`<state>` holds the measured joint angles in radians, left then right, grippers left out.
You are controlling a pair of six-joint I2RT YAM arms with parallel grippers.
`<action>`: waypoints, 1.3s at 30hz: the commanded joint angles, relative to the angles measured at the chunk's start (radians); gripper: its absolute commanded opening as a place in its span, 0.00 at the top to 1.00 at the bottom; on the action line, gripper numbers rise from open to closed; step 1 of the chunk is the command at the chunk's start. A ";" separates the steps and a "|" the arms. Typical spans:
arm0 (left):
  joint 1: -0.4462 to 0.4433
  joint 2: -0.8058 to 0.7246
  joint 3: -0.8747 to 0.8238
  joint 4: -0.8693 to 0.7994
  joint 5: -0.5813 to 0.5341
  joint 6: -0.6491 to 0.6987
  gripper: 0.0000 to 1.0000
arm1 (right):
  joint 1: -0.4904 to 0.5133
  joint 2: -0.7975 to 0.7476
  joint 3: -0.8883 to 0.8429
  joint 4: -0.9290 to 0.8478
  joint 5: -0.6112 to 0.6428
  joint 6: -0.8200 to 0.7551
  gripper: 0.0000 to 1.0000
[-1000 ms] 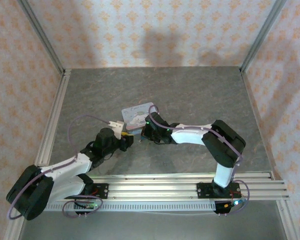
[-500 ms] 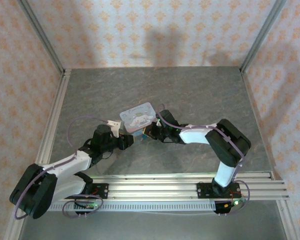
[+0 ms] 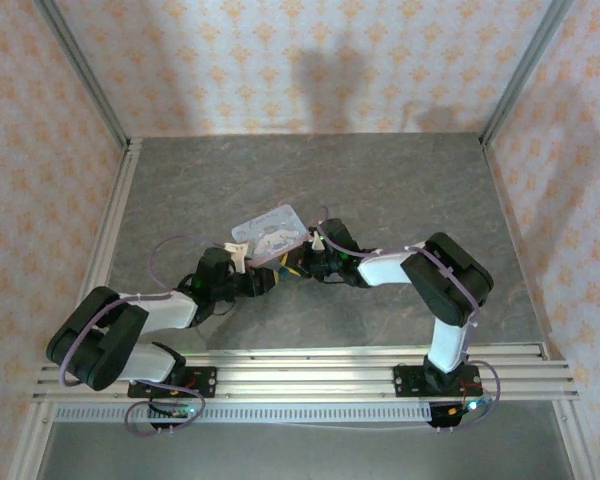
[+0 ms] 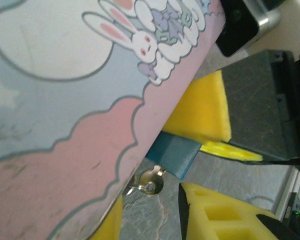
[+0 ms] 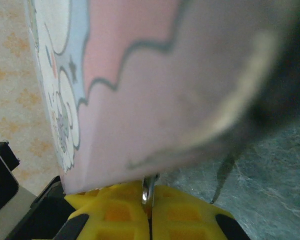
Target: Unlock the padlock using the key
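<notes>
The tiny teal-blue padlock [image 4: 176,156] hangs just under the edge of the pastel tin [image 4: 65,100]. It sits at the tips of my right gripper's yellow fingers [image 4: 200,117]. The key [image 4: 151,182], a pale round head with a small ring, sticks out of the padlock's lower end. My left gripper [image 4: 150,197] is open, and the key head lies between its fingertips without touching them. In the right wrist view my right gripper [image 5: 150,200] is shut on a thin metal edge [image 5: 149,190], apparently the padlock's. From above, both grippers meet at the tin's near edge.
The cartoon tin [image 5: 155,75] lies behind both grippers and leaves most of the padlock in view. Grey stone-patterned table [image 3: 400,190] stretches behind and to the right. An aluminium rail [image 3: 310,365] runs along the near edge, and patterned walls enclose the space.
The tin has slid left and turned a little behind the grippers. My left gripper has moved right, up to the right gripper, and its arm has folded back. The right gripper has barely shifted.
</notes>
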<state>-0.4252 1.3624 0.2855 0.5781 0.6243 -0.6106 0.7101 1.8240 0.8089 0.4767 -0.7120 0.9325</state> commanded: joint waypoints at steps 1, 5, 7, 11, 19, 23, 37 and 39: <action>0.008 0.024 0.018 0.091 0.020 -0.059 0.65 | -0.002 0.022 -0.020 0.089 -0.041 0.042 1.00; 0.018 0.064 0.020 0.130 0.019 -0.104 0.65 | -0.005 0.027 -0.033 0.130 -0.042 0.076 1.00; 0.020 0.079 0.020 0.148 0.017 -0.124 0.65 | -0.006 0.029 -0.037 0.145 -0.040 0.089 1.00; 0.023 0.100 0.018 0.198 0.027 -0.171 0.65 | -0.006 0.031 -0.049 0.188 -0.035 0.124 1.00; 0.024 0.113 0.035 0.231 0.054 -0.225 0.67 | -0.006 0.048 -0.068 0.272 -0.032 0.189 1.00; 0.023 0.132 0.035 0.261 0.064 -0.246 0.67 | -0.005 0.066 -0.078 0.336 -0.036 0.233 1.00; 0.026 0.173 0.047 0.344 0.087 -0.282 0.80 | -0.006 0.073 -0.089 0.360 -0.032 0.258 1.00; 0.027 0.170 0.047 0.339 0.092 -0.283 0.80 | -0.006 0.076 -0.091 0.372 -0.025 0.269 1.00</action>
<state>-0.3981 1.5463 0.2939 0.8459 0.6743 -0.8913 0.6880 1.8935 0.7254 0.7887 -0.7162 1.1843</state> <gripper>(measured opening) 0.201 0.069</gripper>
